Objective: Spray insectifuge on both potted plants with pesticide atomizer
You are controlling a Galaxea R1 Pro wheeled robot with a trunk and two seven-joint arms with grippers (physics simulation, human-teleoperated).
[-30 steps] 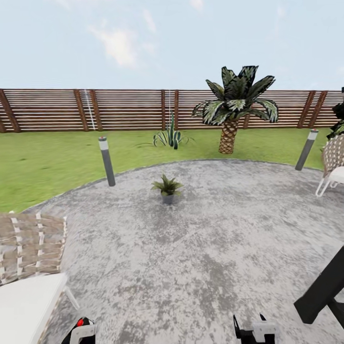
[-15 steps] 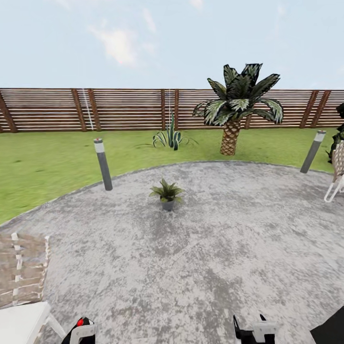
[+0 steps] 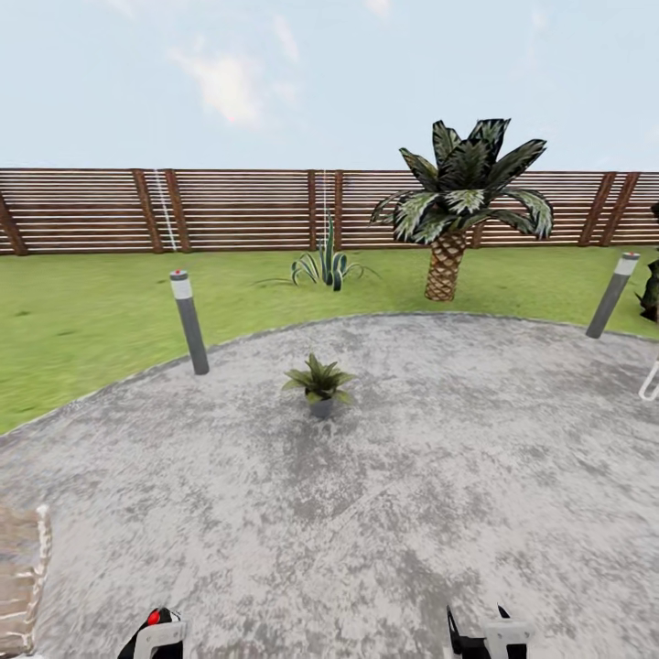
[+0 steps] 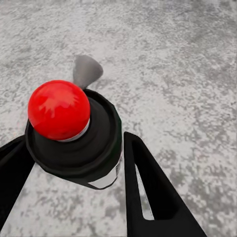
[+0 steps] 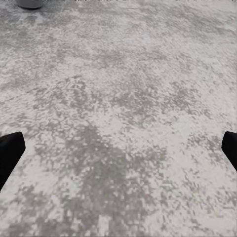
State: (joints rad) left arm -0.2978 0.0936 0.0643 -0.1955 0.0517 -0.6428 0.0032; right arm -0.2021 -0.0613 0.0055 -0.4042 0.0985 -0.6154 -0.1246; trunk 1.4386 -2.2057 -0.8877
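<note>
Since the last two head-view frames, the whole picture shifts. The woven chair (image 3: 18, 577) slides almost out at the lower left, and the white chair leg (image 3: 650, 389) is all that shows of the seat on the right. The potted plant (image 3: 318, 383) sits lower and slightly larger. I read this as the base rolling forward across the patio (image 3: 439, 494), not as the objects moving.

The left gripper (image 4: 74, 143) is clamped on the pesticide atomizer (image 4: 59, 111). A black finger sits on each side of its dark body, with the red dome cap and grey nozzle facing the camera. In the head view its red top peeks up at the bottom edge (image 3: 154, 619). The right gripper (image 5: 118, 148) is spread wide with nothing between its tips.

My judgement is that pickup is done and I am on approach, not yet within spraying range.

Surroundings:
- Two bollard lights, (image 3: 188, 320) and (image 3: 611, 295), stand on the patio rim.
- A palm (image 3: 458, 206) and a spiky striped plant (image 3: 325, 265) are on the lawn (image 3: 82, 320).
- The slat fence (image 3: 229, 209) is behind them.

Bare paving lies between me and the pot. I cannot tell whether the dark foliage (image 3: 652, 284) at the right edge is the second pot.
</note>
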